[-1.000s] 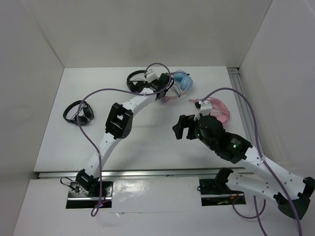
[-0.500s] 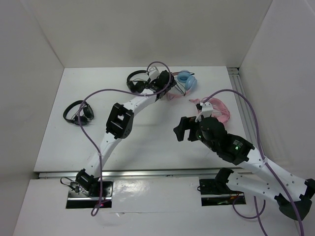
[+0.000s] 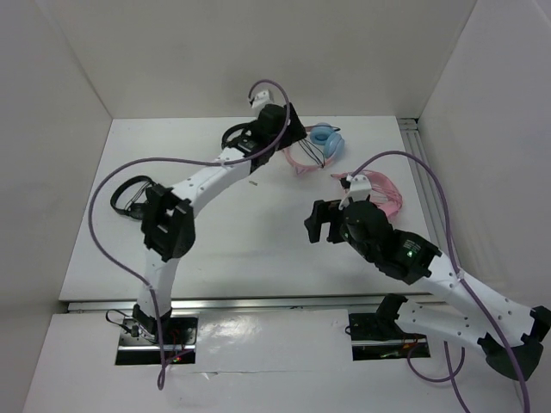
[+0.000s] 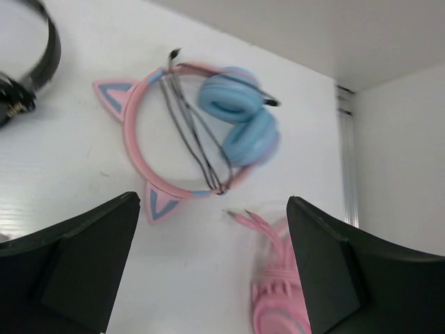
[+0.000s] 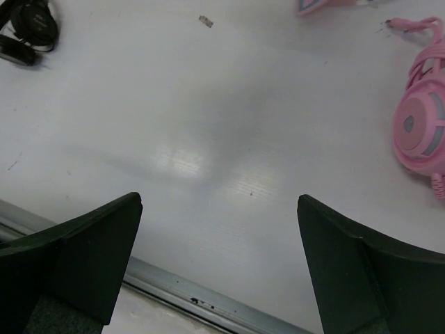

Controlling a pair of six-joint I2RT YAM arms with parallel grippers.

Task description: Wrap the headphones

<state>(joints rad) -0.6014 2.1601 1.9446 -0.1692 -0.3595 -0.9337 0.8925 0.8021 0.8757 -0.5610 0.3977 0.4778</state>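
Note:
The headphones (image 4: 240, 125) lie flat at the back of the table, with a pink cat-eared band, light blue cups side by side, and the black cable (image 4: 198, 149) strung in several strands across the band's loop. My left gripper (image 4: 212, 278) hovers open above and just in front of them, touching nothing. In the top view the headphones (image 3: 323, 144) sit just right of the left gripper (image 3: 291, 136). My right gripper (image 3: 317, 222) hangs open over bare table at mid right, well short of them, and its open jaws (image 5: 215, 264) hold nothing.
All-pink headphones (image 3: 379, 194) with a wound pink cable (image 4: 278, 306) lie right of the target, close to the right arm. One pair of small black headphones (image 3: 129, 196) lies at left. Another (image 3: 234, 138) is partly under the left arm. A metal rail (image 5: 195, 296) edges the table's near side.
My left gripper has come up and back off the headphones, which now lie free, and its elbow has swung to the left. The right arm has barely moved.

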